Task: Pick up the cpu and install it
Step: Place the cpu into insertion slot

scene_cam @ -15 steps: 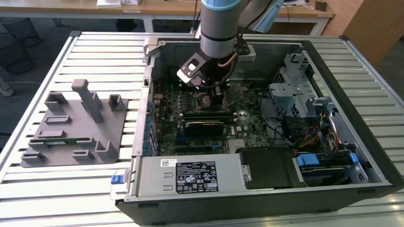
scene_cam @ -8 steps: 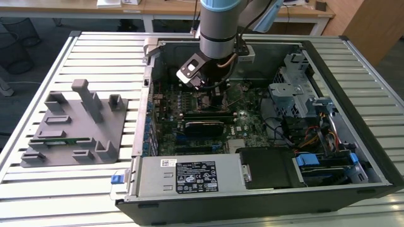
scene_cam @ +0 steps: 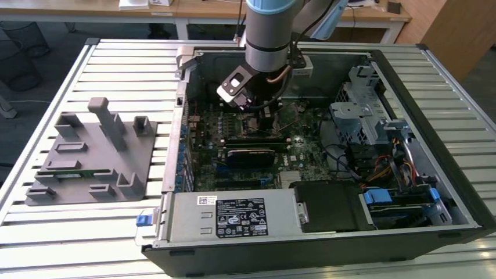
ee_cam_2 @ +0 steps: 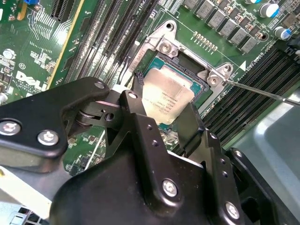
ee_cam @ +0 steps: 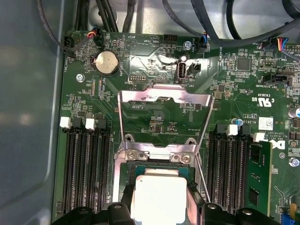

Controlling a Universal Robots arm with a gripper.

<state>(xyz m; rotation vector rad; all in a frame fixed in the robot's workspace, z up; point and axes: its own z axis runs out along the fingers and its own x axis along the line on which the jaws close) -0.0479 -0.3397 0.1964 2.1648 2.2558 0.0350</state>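
The cpu [ee_cam_2: 165, 93] is a flat square chip with a pale silver top. It sits between my gripper's [ee_cam_2: 164, 111] two black fingers [ee_cam_2: 135, 105], which are shut on its opposite edges. It hangs level right at the open socket [ee_cam_2: 187, 61] on the green motherboard, and whether it rests in the socket I cannot tell. In the first wrist view the cpu [ee_cam: 157, 194] lies just under the raised metal load plate [ee_cam: 164, 101], with my gripper [ee_cam: 159, 208] around it. The exterior view shows my gripper [scene_cam: 256, 113] reaching down into the open computer case [scene_cam: 387, 64].
A thin socket lever [ee_cam_2: 262, 91] sticks out beside the socket. Memory slots [ee_cam: 86, 168] flank it, one holding a green stick [ee_cam: 258, 176]. Black cables [ee_cam: 211, 18] run along the case wall. A grey fixture plate [scene_cam: 89, 154] lies on the table at the exterior view's left.
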